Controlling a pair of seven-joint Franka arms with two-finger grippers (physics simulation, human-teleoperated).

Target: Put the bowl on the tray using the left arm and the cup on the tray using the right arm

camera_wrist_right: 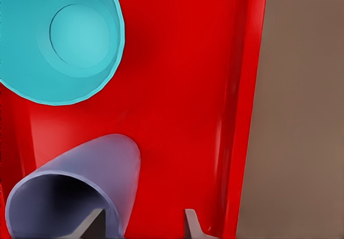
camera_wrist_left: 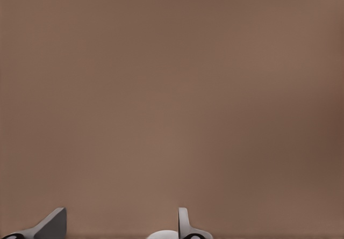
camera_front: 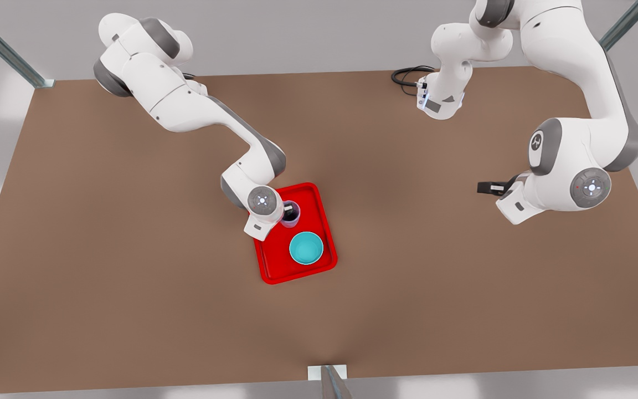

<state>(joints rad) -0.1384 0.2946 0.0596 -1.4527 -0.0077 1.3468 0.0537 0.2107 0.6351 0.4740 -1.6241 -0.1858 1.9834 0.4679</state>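
Observation:
The red tray (camera_front: 273,267) lies near the table's middle. On it stands the teal bowl (camera_front: 306,247), upright, in the half nearer the front edge. Just behind the bowl, the lavender cup (camera_front: 292,220) stands on the tray too. My right gripper (camera_front: 290,210) hangs over the cup. In the right wrist view the gripper (camera_wrist_right: 142,225) is open and straddles the cup (camera_wrist_right: 102,164) wall, one finger inside and one outside with a gap, beside the bowl (camera_wrist_right: 64,40) on the tray (camera_wrist_right: 183,88). My left gripper (camera_front: 484,187) waits open at the front view's right, over bare table (camera_wrist_left: 118,225).
A black cable (camera_front: 407,75) loops at the table's back edge. Metal frame posts (camera_front: 3,50) stand at the back corners, and another post (camera_front: 333,382) at the front edge. Brown tabletop (camera_front: 130,277) spreads on every side of the tray.

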